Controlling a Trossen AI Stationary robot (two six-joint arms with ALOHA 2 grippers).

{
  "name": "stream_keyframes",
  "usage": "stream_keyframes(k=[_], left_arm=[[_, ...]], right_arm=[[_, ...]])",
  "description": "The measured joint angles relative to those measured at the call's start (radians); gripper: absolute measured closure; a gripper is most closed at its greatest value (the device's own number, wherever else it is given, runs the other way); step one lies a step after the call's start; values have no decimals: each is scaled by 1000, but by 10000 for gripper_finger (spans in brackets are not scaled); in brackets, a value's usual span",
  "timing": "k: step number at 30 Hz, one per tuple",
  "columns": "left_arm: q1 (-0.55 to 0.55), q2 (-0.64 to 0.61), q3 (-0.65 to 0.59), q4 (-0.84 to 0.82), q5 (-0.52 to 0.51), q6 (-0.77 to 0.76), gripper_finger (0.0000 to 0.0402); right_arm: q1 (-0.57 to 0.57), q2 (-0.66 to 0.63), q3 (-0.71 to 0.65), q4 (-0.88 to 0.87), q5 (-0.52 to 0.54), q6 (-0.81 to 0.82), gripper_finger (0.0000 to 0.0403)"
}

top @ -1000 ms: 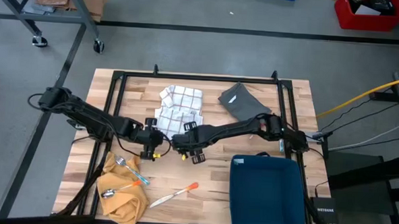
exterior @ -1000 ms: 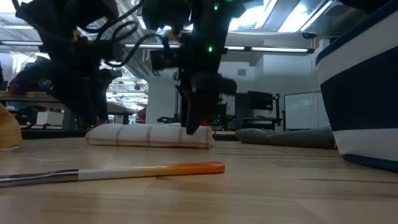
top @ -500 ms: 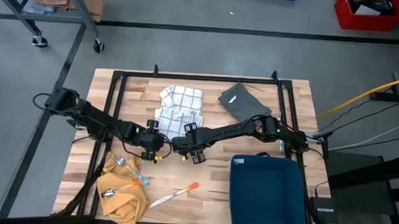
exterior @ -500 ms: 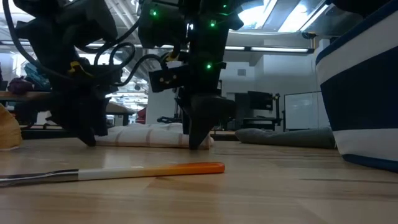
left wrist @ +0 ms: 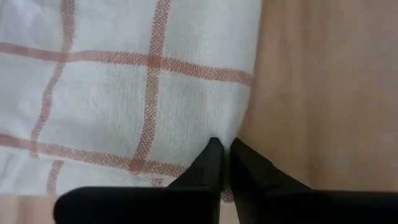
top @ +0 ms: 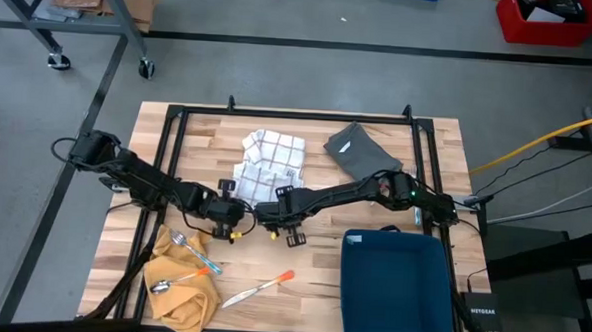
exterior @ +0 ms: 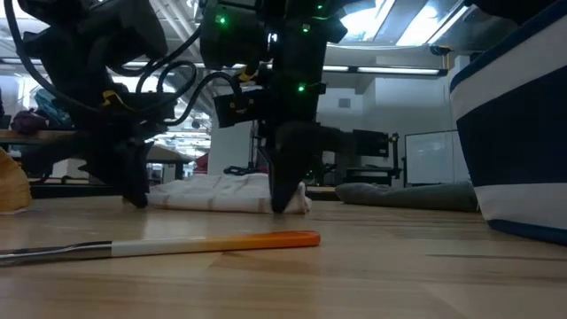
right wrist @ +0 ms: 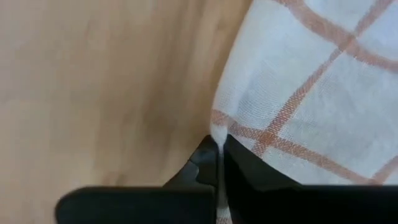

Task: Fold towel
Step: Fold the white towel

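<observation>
Pinching near edge of towel (top: 268, 157) at both corners: left end effector (left wrist: 222, 151) and right end effector (right wrist: 216, 148), open a second ago, now clenched on cloth. Towel lies mid-counter (top: 416, 171), already bunching; fold looks ready to start.

Towel (top: 266, 160) near edge in high view hidden under left gripper (top: 232, 215) & right gripper (top: 274, 217); corners can't be seen there. In low view, dark arms cover towel's ends, only a low strip shows. Both wrist views cut towel off at pic edges, so full shape not seen. Blue bin (top: 396, 288) cut off at bottom edge in high view & at right edge in low view. Knife (exterior: 159, 245) blade end cut off at left edge in low view. Grey cloth (exterior: 403, 195) far back, blurry, folds not clear.
</observation>
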Motion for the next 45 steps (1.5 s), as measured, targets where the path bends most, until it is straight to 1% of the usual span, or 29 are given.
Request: stream_keyframes(k=[3, 8, 12, 15, 18, 22, 26, 28, 30, 33, 40, 43, 45], left_arm=[[-32, -5, 19, -12, 71, -46, 396], [-92, -5, 97, -67, 213, -107, 398], [-147, -5, 188, -133, 350, -162, 399], [-188, -5, 258, -192, 439, -207, 399], [-226, -5, 317, -232, 501, -245, 400], [-271, -5, 390, -251, 541, -283, 400], [-306, -5, 456, -263, 558, -299, 400], [-323, -5, 485, -263, 558, -305, 400], [-336, -5, 513, -280, 549, -311, 400], [-342, -6, 546, -336, 516, -317, 401], [-341, -15, 593, -571, 302, -339, 401], [-340, -19, 593, -655, 205, -353, 401], [-335, -19, 593, -711, 146, -354, 401]], right_arm=[[0, -1, 4, -40, -86, 22, 379], [21, 1, 39, -96, -254, 83, 395], [62, 2, 104, -157, -338, 89, 391], [95, 2, 163, -213, -344, 88, 397], [127, 2, 227, -267, -344, 90, 394], [168, 2, 321, -323, -344, 96, 397], [203, 2, 416, -357, -333, 123, 396], [219, 2, 450, -385, -296, 125, 395], [233, -16, 438, -379, -242, 126, 397], [239, -23, 446, -394, -137, 125, 398], [210, -23, 448, -403, 69, 105, 395], [184, -23, 448, -400, 130, 80, 397], [161, -23, 447, -395, 149, 60, 396]])
